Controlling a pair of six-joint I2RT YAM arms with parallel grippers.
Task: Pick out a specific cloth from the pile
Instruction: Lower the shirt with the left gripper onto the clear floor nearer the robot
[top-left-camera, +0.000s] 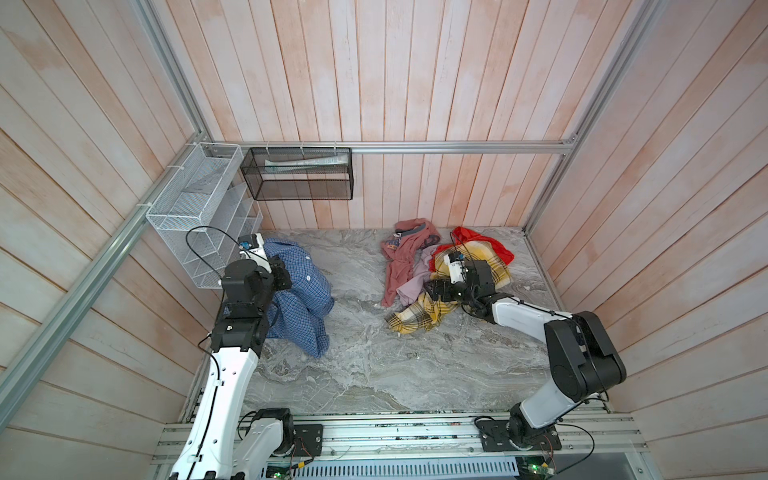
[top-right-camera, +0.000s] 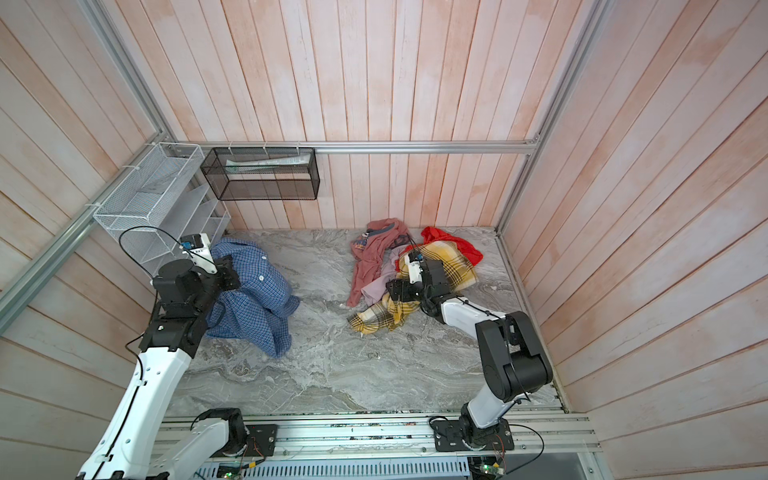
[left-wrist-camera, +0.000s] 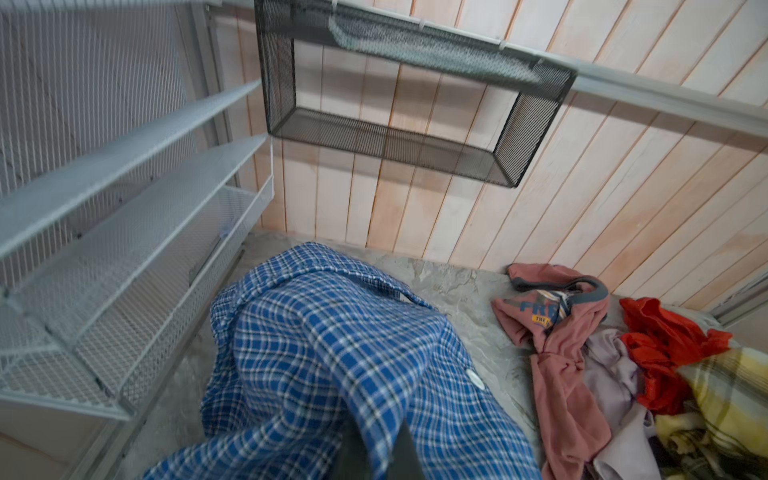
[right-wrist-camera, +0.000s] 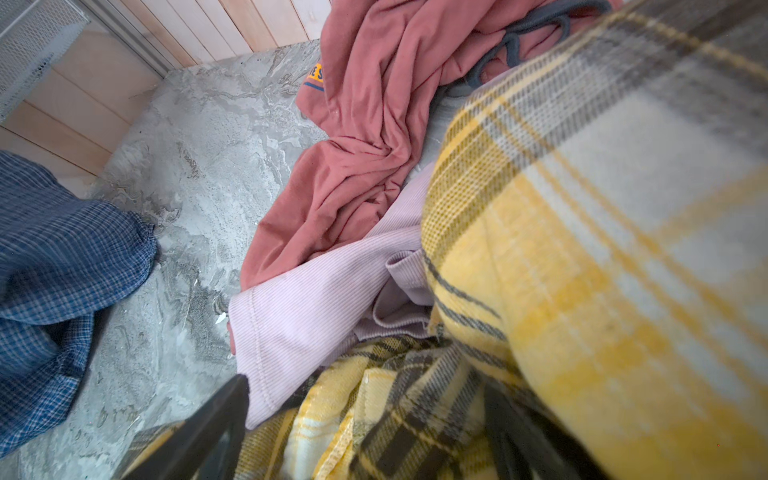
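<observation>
The cloth, a blue check shirt (top-left-camera: 309, 299) (top-right-camera: 259, 299), stands bunched up at the left of the marble table, apart from the pile (top-left-camera: 440, 270) (top-right-camera: 407, 266). My left gripper (top-left-camera: 284, 272) (top-right-camera: 229, 272) is shut on a fold near the top of the cloth (left-wrist-camera: 332, 353), which hangs down from it; in the left wrist view the fabric covers most of the fingers (left-wrist-camera: 409, 453). My right gripper (top-left-camera: 434, 289) (top-right-camera: 395, 289) (right-wrist-camera: 365, 428) is open, low in the pile, with yellow plaid cloth (right-wrist-camera: 561, 270) lying between and beside its fingers (right-wrist-camera: 216, 424).
The pile holds a dusty-pink garment (top-left-camera: 401, 257), a lilac piece (top-left-camera: 413, 284), a red piece (top-left-camera: 486, 245) and yellow plaid (top-left-camera: 415, 318). A white wire rack (top-left-camera: 195, 212) hangs close behind my left arm. A black mesh basket (top-left-camera: 299, 174) is on the back wall. Bare marble (top-left-camera: 374, 353) lies between shirt and pile.
</observation>
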